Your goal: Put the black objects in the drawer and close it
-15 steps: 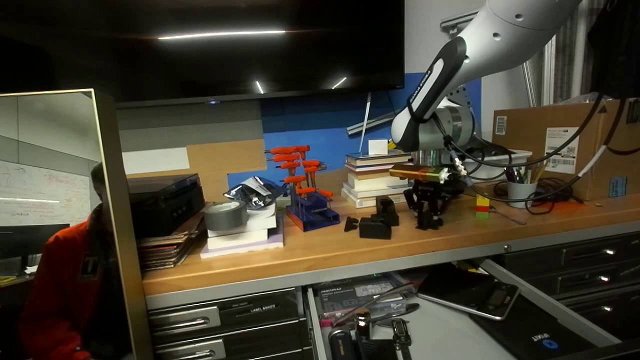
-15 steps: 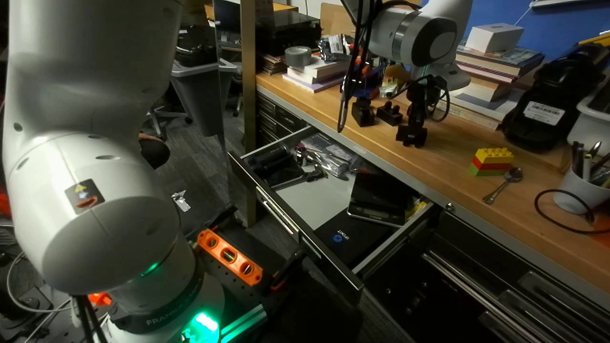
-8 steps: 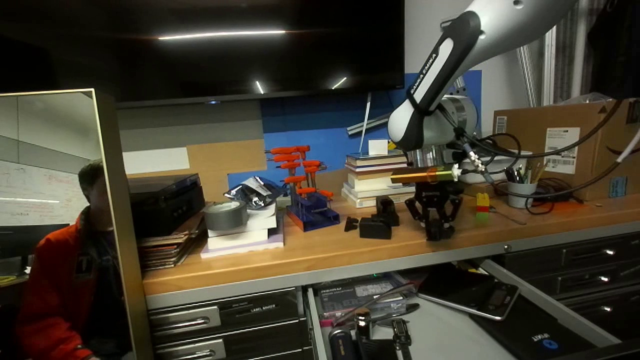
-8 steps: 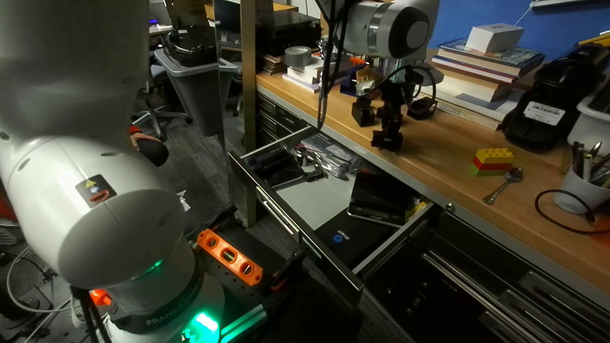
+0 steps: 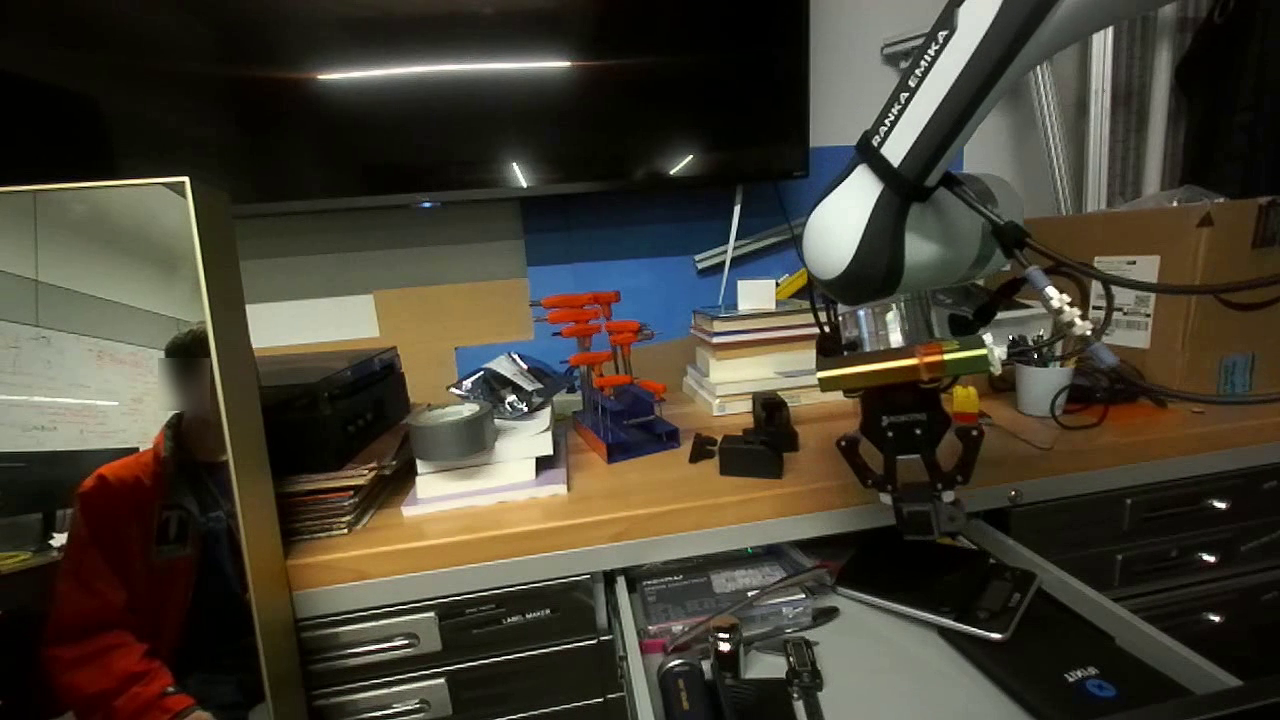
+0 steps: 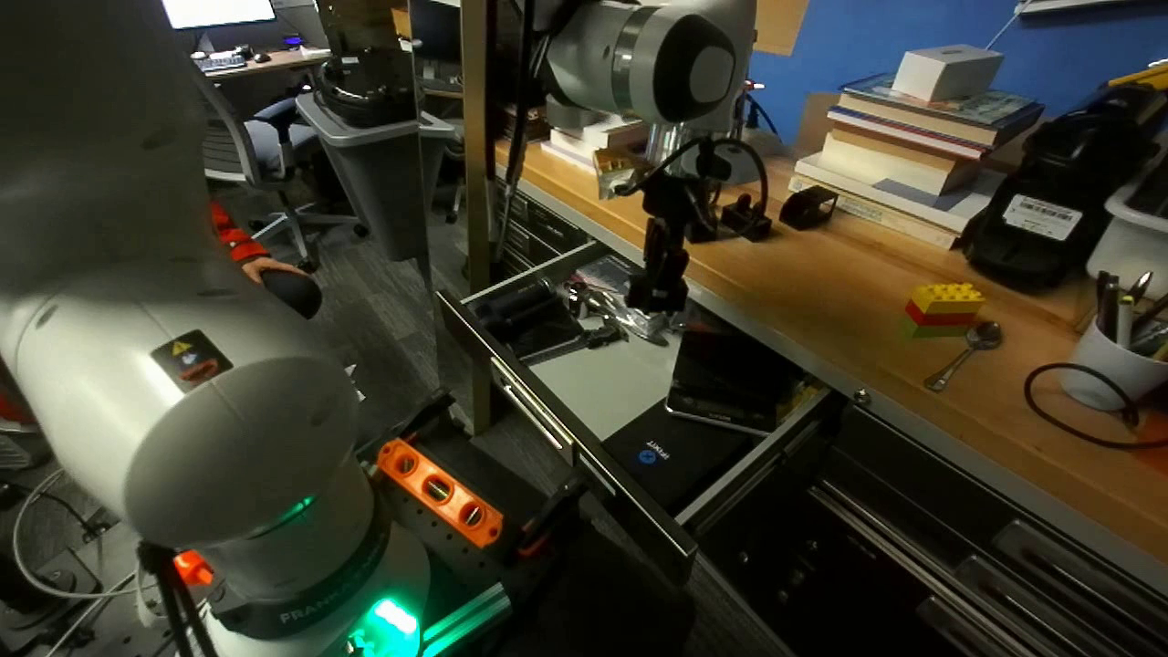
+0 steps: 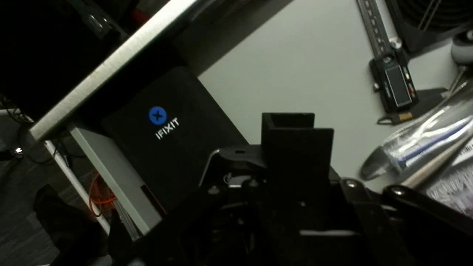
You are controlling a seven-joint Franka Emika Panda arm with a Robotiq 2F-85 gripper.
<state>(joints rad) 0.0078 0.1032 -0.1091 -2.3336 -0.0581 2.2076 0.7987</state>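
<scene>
My gripper (image 5: 922,505) is shut on a black object (image 7: 297,147), a blocky piece with a slot-like hollow at its end. It hangs above the pulled-out drawer (image 6: 598,392), near the worktop's front edge. Three more black objects stand on the wooden worktop: a low block (image 5: 751,458), a taller one (image 5: 773,420) behind it and a small piece (image 5: 703,448). In an exterior view the arm partly covers one of them. The drawer holds calipers (image 7: 393,79), a dark scale (image 5: 940,585), a black iFixit case (image 7: 173,125) and bagged tools. Its silver handle (image 6: 534,411) faces outward.
On the worktop are a book stack (image 6: 922,146), a red-handled tool rack (image 5: 625,420), toy bricks (image 6: 944,310), a spoon (image 6: 967,356) and a pen cup (image 5: 1043,385). Drawer walls (image 7: 111,177) rise at the sides. A person shows in the mirror (image 5: 110,330).
With the black object in its grip, my gripper has travelled from over the worktop, outward past its front edge, to above the open drawer. The other black pieces and the drawer stay put.
</scene>
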